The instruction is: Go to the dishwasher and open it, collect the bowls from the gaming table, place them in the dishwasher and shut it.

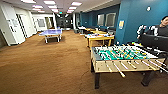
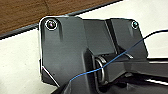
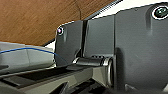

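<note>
Ahead, the gaming table [image 1: 99,36] carries blurred colourful items; either gripper's state: cannot tell.

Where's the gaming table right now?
In the head view, the long gaming table with light wood sides stands right of centre on the brown carpet, against the blue wall, just beyond the green-field foosball table with rods.
</note>
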`<state>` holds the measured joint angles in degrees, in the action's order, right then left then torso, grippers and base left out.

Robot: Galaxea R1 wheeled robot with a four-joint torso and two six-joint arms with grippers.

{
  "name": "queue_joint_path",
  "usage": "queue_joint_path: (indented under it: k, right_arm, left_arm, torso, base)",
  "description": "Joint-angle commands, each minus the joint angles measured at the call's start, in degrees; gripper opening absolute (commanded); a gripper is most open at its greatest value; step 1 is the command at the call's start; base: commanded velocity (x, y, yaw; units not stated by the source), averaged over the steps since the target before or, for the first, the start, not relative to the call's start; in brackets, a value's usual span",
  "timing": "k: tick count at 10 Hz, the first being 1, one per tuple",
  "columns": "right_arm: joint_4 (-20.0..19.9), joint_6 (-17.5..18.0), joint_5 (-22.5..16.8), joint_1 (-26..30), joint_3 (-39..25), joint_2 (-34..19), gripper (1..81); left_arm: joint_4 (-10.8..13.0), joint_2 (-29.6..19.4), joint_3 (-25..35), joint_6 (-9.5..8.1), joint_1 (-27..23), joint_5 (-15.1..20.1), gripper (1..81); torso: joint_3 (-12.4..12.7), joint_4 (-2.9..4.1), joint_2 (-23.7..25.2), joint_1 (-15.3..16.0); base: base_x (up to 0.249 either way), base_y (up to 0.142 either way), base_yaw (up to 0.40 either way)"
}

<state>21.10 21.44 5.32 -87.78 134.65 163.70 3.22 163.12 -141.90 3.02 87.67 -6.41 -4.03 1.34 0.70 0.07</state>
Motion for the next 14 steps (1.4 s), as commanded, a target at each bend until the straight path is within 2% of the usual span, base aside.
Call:
queue_joint_path:
  k: [1, 11, 14]
  right_arm:
    - [1.05, -0.26, -2.41, 2.48, -0.53, -0.27, 81.1]
    - [1.57, -0.17, -2.41, 2.57, -0.36, -0.27, 81.1]
    - [1.49, -0.09, -2.33, 2.47, 0.34, -0.27, 81.1]
  left_arm:
    - [-0.14, -0.78, 0.22, 0.14, -2.2, 2.9, 81.1]
    - [-0.23, -0.69, 0.22, 0.06, -1.85, 2.89, 81.1]
    - [-0.32, -0.69, 0.22, 0.05, -1.85, 2.98, 81.1]
  torso:
    - [0.0, 0.0, 0.0, 0.0]
    - [0.0, 0.0, 0.0, -0.02]
    - [0.0, 0.0, 0.0, -0.05]
  base:
    - [0.0, 0.0, 0.297]
    - [0.0, 0.0, 0.281]
    - [0.0, 0.0, 0.124]
